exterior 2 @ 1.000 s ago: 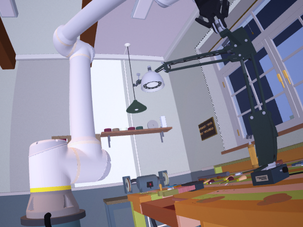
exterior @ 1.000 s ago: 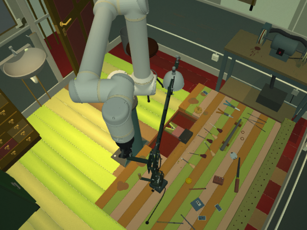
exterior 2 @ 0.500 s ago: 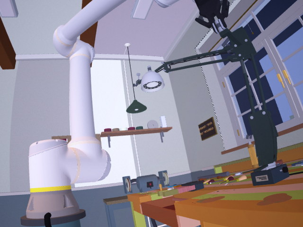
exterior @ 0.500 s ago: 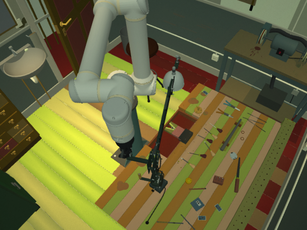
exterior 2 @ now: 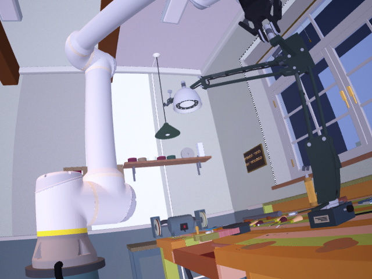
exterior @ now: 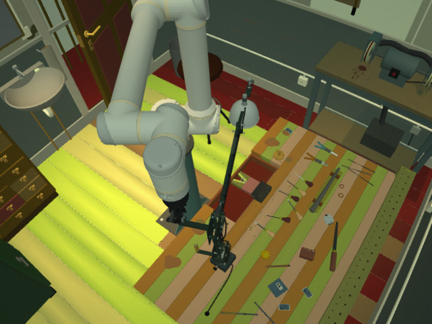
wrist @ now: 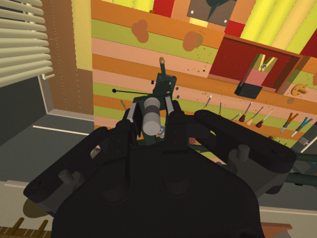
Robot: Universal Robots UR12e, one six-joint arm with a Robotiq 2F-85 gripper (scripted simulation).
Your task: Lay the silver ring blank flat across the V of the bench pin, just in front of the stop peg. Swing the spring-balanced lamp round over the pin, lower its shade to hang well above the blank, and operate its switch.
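Observation:
The lamp's grey handle [wrist: 151, 115] stands up from the elbow of its dark green arm [exterior 2: 293, 57], high above the lamp base [exterior: 222, 260] on the striped bench. My gripper [wrist: 150, 112] [exterior 2: 264, 28] sits around this handle with its fingers open and holds nothing. The white shade [exterior: 244, 113] [exterior 2: 187, 100] hangs at the end of the upper arm, out over the bench pin. The bench pin [wrist: 260, 73] juts into the red cut-out of the bench with a small ring [wrist: 263, 67] lying at its V.
Behind the bench a side table carries a grinder [exterior: 394, 66]. Gravers and pliers [exterior: 296, 190] lie in a row on the bench, with a steel mandrel [exterior: 324, 190], a file [exterior: 334, 247] and small boxes near the front. A dark block [exterior: 261, 191] lies by the cut-out.

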